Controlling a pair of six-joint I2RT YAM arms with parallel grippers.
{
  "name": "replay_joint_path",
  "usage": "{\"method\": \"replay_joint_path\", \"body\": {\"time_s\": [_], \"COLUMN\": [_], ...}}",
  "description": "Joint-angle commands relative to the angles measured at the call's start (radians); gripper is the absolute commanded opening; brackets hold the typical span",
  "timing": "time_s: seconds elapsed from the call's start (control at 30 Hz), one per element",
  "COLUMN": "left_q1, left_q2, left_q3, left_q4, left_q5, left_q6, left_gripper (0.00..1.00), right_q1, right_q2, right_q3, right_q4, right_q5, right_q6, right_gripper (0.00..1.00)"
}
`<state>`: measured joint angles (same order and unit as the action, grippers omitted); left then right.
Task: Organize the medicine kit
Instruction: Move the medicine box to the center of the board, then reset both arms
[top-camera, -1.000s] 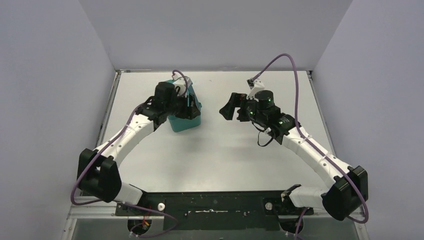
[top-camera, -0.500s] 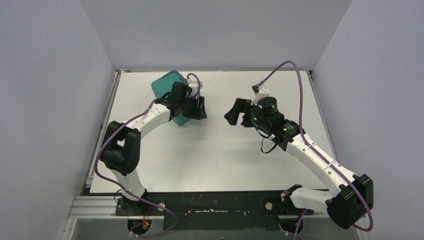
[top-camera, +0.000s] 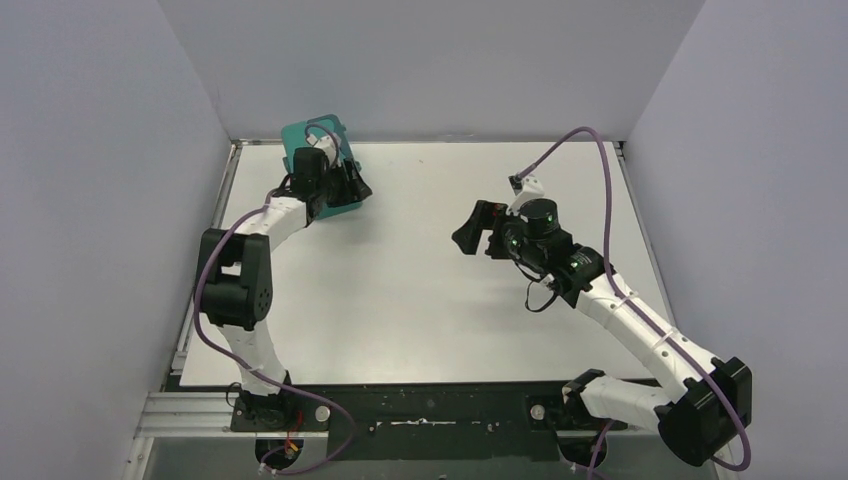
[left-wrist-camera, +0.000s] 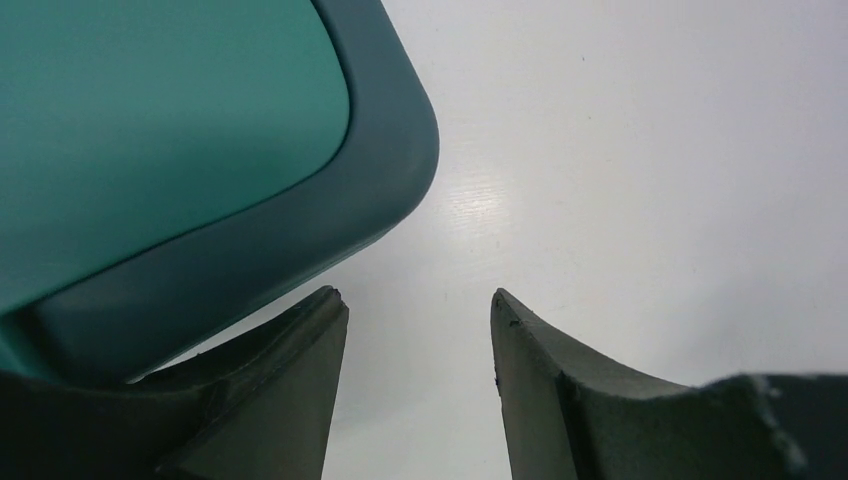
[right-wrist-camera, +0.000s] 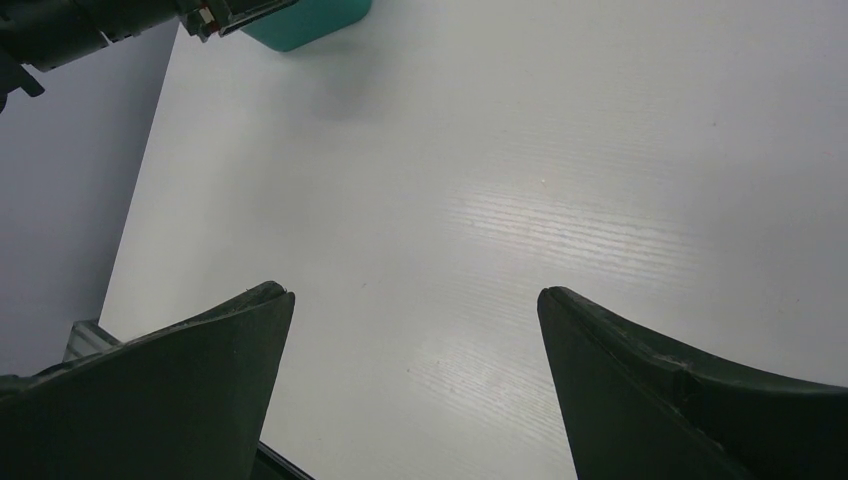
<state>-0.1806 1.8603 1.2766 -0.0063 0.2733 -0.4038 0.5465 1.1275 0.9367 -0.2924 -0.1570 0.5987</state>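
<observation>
Over in the far left corner of the counter (top-camera: 420, 300) sits the teal medicine kit (top-camera: 303, 138), close to the back wall. The left claw (top-camera: 350, 187) hovers just beside its rounded corner, fingers (left-wrist-camera: 270, 400) apart with only bare counter between them; whether one touches the kit, I cannot tell. The right claw (right-wrist-camera: 415, 295) hangs well apart over the counter's middle right, spread wide, holding nothing.

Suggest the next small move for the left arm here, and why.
Probably draw the left gripper back, away from the medicine kit, which already sits in the far left corner. In the left wrist view the fingers stand apart with only bare table between them; the kit's rounded corner lies off to one side. The right gripper hangs open, far from the kit.
</observation>
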Motion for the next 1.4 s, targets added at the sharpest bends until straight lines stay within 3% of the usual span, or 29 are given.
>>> {"method": "replay_joint_path", "body": {"time_s": [0.0, 0.17, 0.37, 0.4, 0.43, 0.67, 0.97, 1.37], "left_q1": [0.015, 0.013, 0.013, 0.012, 0.011, -0.006, -0.009, -0.008], "left_q2": [0.027, -0.069, -0.262, -0.295, -0.326, -0.578, -0.861, -0.988], "left_q3": [0.083, 0.056, 0.014, 0.006, -0.002, -0.064, -0.207, -0.335], "left_q4": [0.121, 0.06, -0.109, -0.126, -0.149, -0.242, -0.266, -0.271], "left_q5": [0.045, 0.069, 0.109, 0.127, 0.142, 0.202, 0.132, 0.16], "left_q6": [-0.068, -0.078, -0.044, -0.039, -0.035, -0.048, -0.092, -0.091], "left_gripper": [0.53, 0.54, 0.64, 0.9, 0.96, 0.97, 0.97, 0.97], "right_q1": [0.009, 0.008, 0.007, 0.005, 0.006, 0.003, -0.001, -0.001], "right_q2": [-0.035, -0.034, -0.057, -0.061, -0.061, -0.056, -0.051, -0.094], "right_q3": [0.014, 0.018, 0.033, 0.043, 0.061, 0.172, 0.289, 0.231], "right_q4": [-0.013, -0.044, -0.083, -0.091, -0.101, -0.155, -0.235, -0.209], "right_q5": [0.045, 0.054, 0.116, 0.133, 0.149, 0.231, 0.234, 0.224], "right_q6": [0.011, -0.006, -0.045, -0.052, -0.055, -0.034, -0.103, -0.106], "right_gripper": [1.0, 1.0, 1.0, 1.0, 1.0, 1.0, 1.0, 1.0]}}
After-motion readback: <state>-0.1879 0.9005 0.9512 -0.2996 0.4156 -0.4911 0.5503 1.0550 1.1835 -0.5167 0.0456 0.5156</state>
